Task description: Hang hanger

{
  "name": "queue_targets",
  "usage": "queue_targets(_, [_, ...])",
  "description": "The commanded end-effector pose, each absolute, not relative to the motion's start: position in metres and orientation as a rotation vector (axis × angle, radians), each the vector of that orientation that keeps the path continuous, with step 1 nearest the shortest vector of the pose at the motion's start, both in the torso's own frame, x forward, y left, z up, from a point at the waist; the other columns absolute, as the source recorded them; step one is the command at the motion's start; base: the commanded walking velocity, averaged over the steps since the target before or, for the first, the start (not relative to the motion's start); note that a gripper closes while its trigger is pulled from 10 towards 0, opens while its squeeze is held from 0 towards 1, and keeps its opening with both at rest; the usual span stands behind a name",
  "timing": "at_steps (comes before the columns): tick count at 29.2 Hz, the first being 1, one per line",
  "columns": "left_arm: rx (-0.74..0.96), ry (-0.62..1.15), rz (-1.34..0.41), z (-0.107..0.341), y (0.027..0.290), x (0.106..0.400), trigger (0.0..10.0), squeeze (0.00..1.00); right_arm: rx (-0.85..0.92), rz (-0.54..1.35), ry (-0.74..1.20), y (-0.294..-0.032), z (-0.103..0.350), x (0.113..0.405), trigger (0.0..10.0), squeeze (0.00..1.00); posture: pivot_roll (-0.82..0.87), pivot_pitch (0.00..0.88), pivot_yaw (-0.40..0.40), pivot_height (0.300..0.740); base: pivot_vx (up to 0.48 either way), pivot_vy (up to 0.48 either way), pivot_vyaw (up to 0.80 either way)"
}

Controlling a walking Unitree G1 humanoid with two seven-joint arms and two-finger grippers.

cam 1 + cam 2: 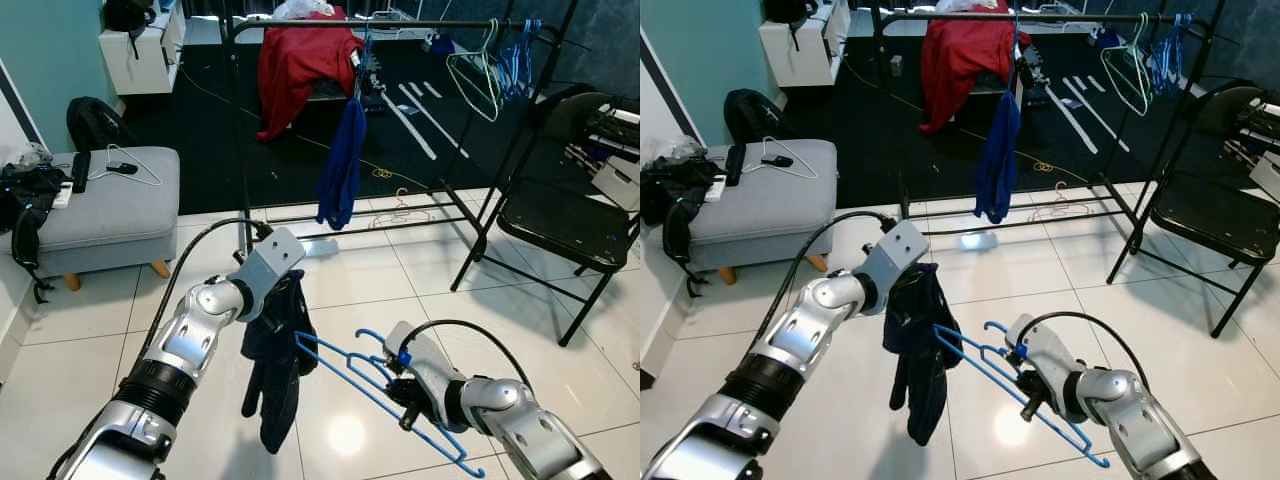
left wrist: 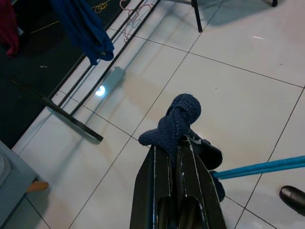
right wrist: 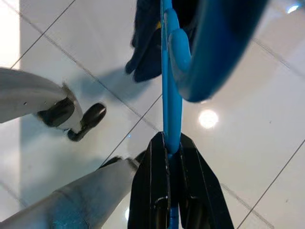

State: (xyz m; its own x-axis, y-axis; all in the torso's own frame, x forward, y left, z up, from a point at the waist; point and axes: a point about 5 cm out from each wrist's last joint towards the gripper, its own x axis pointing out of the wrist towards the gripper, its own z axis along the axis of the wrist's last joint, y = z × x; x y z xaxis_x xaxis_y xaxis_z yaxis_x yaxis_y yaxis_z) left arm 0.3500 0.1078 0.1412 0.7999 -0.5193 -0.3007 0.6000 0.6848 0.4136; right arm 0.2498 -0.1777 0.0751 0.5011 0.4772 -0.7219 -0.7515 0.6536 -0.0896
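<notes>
- Left gripper (image 2: 177, 149) sits above the white tiled floor (image 1: 400, 280), its black fingers (image 2: 157, 186) pinched on a dark navy knitted garment (image 1: 277, 360), which hangs limp below the silver wrist.
- Just right of it, the blue hanger (image 1: 385, 385) points one end into the navy garment; its hook curls up beside the right wrist.
- Right gripper (image 3: 172, 149) is clamped tight on the hanger's thin blue bar, low over the tiles.
- Behind, from the left: a grey ottoman (image 1: 120, 215) with a white hanger on it, then a black clothes rack (image 1: 400, 25) in front of a red garment (image 1: 300, 60), carrying a blue cloth (image 1: 343, 165) and a pale green hanger (image 1: 475, 75).
- Farthest right stands a black folding chair (image 1: 560, 215).
</notes>
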Motion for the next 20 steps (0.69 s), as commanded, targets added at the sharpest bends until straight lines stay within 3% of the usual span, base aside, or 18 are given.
queue_targets(1, [0.547, 0.169, -0.647, 0.139, 0.108, 0.347, 10.0, 0.00, -0.432, 0.787, 0.771, -0.181, 0.073, 0.243, 10.0, 0.00, -0.06, 0.087, -0.007, 0.740, 0.000, 0.000, 0.00])
queue_targets(16, [0.559, 0.177, -0.655, 0.139, 0.108, 0.347, 10.0, 0.00, -0.408, 0.824, 0.890, -0.181, 0.060, 0.226, 10.0, 0.00, -0.06, 0.087, -0.003, 0.740, 0.000, 0.000, 0.00])
queue_targets(20, [0.559, 0.179, -0.659, 0.139, 0.107, 0.347, 10.0, 0.00, -0.432, 0.885, 1.011, -0.185, 0.050, 0.211, 10.0, 0.00, -0.06, 0.087, -0.005, 0.740, 0.000, 0.000, 0.00])
